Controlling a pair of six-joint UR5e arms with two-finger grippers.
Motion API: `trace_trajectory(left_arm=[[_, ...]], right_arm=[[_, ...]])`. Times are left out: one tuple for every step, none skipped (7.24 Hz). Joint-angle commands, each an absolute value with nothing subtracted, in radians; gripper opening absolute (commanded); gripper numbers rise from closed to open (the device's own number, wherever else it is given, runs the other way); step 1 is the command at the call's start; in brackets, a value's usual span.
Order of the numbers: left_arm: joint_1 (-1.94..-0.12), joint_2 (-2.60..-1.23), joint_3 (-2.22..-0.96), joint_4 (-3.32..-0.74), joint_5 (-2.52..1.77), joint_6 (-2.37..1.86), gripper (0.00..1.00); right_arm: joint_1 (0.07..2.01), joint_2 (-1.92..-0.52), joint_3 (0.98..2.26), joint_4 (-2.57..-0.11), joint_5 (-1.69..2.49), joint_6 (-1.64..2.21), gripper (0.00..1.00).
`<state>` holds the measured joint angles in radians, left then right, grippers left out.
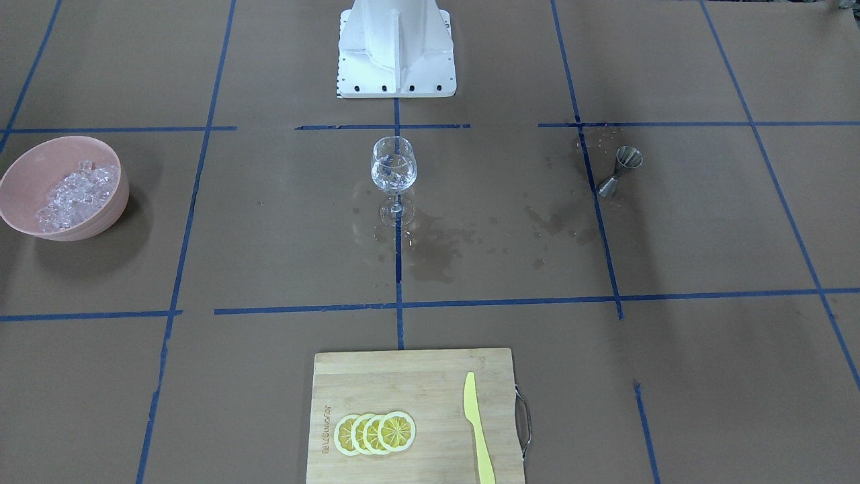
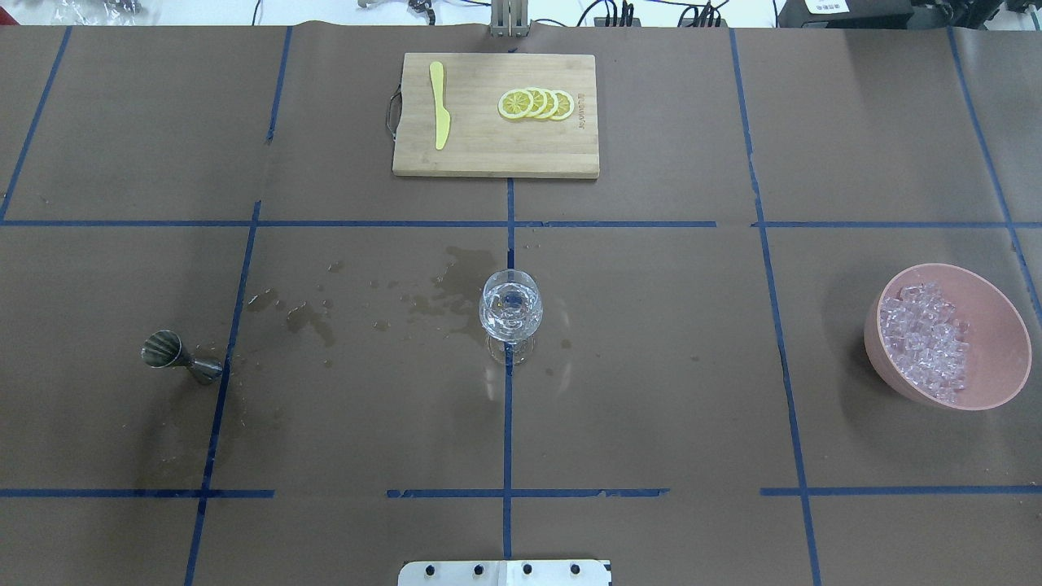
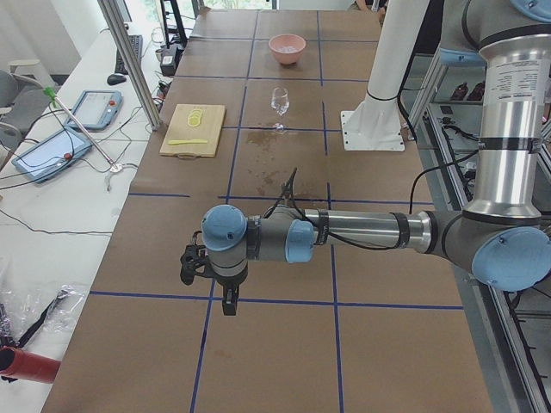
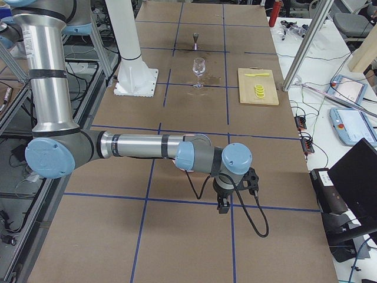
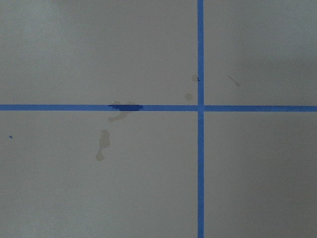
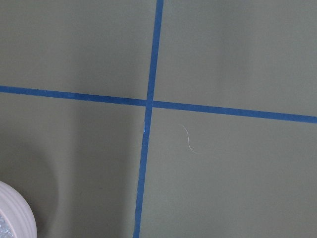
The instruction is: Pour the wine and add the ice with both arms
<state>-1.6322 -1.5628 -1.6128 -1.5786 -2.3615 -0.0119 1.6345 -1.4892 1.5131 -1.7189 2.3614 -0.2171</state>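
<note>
A clear stemmed glass (image 1: pixel 394 176) stands at the table's middle, also in the overhead view (image 2: pixel 510 313). Its bowl holds clear glinting contents; I cannot tell wine from ice there. The ice (image 2: pixel 926 342) lies heaped in a pink bowl (image 2: pixel 997 342) on the robot's right, also seen in the front view (image 1: pixel 74 191). My left gripper (image 3: pixel 228 308) hangs over bare paper far from the glass, and shows only in the exterior left view. My right gripper (image 4: pixel 224 206) does the same in the exterior right view. I cannot tell whether either is open or shut.
A steel jigger (image 2: pixel 181 358) stands on the robot's left. A wooden cutting board (image 2: pixel 488 155) with lemon slices (image 2: pixel 537 104) and a yellow knife (image 2: pixel 440 106) lies at the far side. Dark wet stains (image 2: pixel 456 285) mark the paper. The white pedestal (image 1: pixel 396 54) stands behind the glass.
</note>
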Motion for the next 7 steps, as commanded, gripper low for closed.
trace_trajectory(left_arm=[[-1.632,-1.563,-1.614,-1.58,-2.362,-0.018,1.0],[-1.632,-1.563,-1.615,-1.578,-2.362,-0.018,1.0],[-1.632,-1.563,-1.614,-1.58,-2.362,-0.018,1.0],[-1.632,-1.563,-1.614,-1.58,-2.362,-0.018,1.0],[-1.632,-1.562,-1.617,-1.578,-2.362,-0.02,1.0],[-1.631,-1.563,-1.615,-1.58,-2.362,-0.02,1.0],[-1.631,-1.565,-1.615,-1.58,-2.362,-0.02,1.0]], right_arm=[[1.635,-1.491,1.505,-1.717,2.361,-0.216,1.0],[1.635,-1.49,1.506,-1.715,2.361,-0.215,1.0],[1.635,-1.493,1.506,-1.695,2.359,-0.215,1.0],[1.635,-1.497,1.503,-1.666,2.356,-0.207,1.0],[1.635,-1.512,1.512,-1.648,2.356,-0.184,1.0],[1.637,-1.532,1.52,-1.62,2.356,-0.17,1.0],[1.638,-1.546,1.541,-1.612,2.356,-0.128,1.0]])
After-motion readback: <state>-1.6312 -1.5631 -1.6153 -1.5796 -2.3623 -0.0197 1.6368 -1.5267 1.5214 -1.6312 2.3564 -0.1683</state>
